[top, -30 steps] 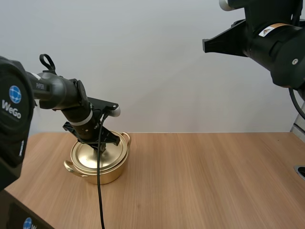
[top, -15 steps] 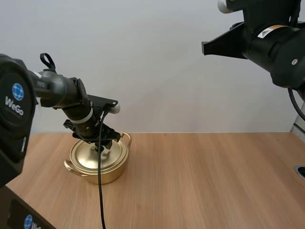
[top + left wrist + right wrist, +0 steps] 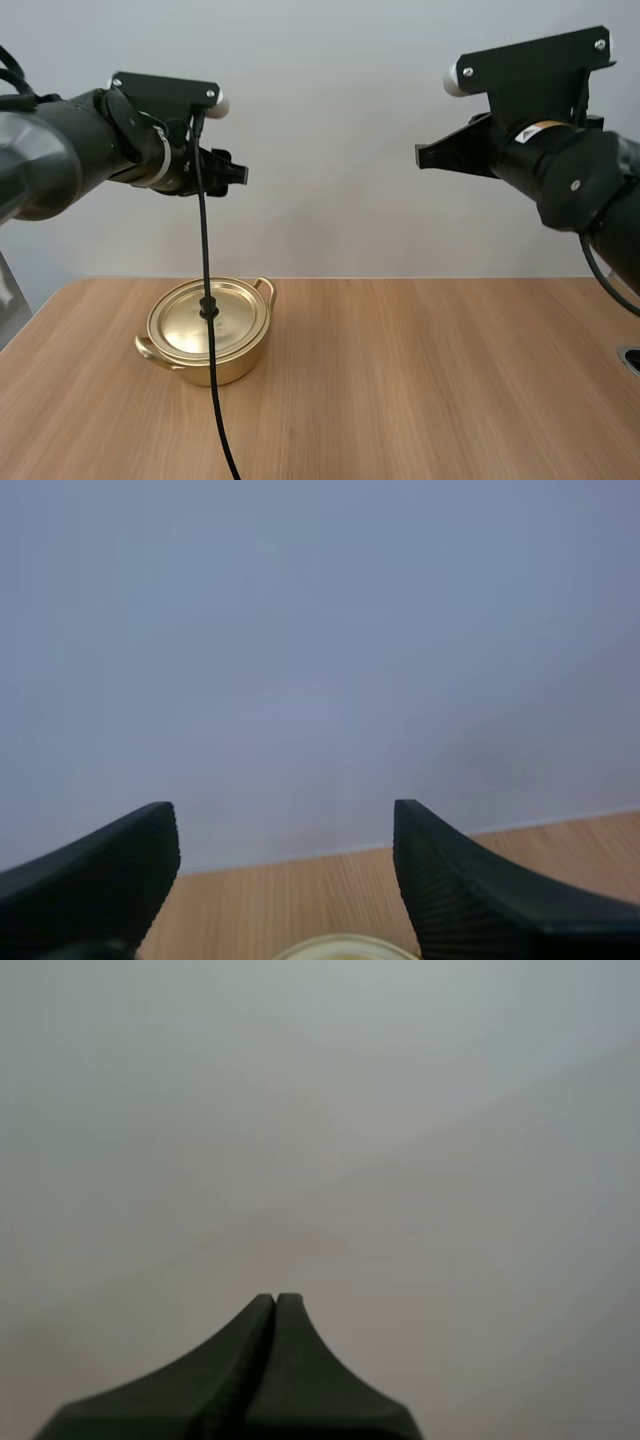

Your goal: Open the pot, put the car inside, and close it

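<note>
Left hand is rising to the upper left, released.
Lid is staying on the pot, unopened; right hand is moving down clenched.

Left gripper came off the lid and rose high above the pot, empty, fingers standing apart. Right gripper dropped a little lower, its arm swung further into view.

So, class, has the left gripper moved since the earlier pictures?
Yes. The left gripper has lifted off the lid and now hangs open high above the pot, which has stayed put.
</note>
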Action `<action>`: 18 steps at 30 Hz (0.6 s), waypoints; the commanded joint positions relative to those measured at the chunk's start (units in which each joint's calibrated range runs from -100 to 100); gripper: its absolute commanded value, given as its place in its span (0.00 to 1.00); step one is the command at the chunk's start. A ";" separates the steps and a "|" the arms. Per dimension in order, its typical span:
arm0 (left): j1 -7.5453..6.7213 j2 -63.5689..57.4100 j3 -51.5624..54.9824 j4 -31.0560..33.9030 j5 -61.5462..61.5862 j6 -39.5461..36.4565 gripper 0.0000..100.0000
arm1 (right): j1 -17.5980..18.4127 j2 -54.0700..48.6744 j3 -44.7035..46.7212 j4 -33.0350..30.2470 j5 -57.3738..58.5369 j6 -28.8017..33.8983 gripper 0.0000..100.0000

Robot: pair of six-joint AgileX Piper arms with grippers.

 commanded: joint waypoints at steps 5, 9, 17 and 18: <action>0.04 -40.32 6.17 0.11 -7.09 -0.53 1.00 | -0.03 0.06 7.39 1.09 -3.17 -0.06 0.00; 0.04 -50.54 14.79 0.21 -2.98 -3.31 1.00 | -0.03 -0.48 7.67 -1.22 1.55 -0.06 0.00; 0.04 -56.41 36.61 2.11 -5.89 -7.47 1.00 | -0.03 -3.62 7.67 -1.87 4.86 -0.06 0.00; 0.04 -56.41 38.86 3.72 -6.70 -7.47 1.00 | -0.03 -3.63 7.72 -1.56 7.37 -0.06 0.00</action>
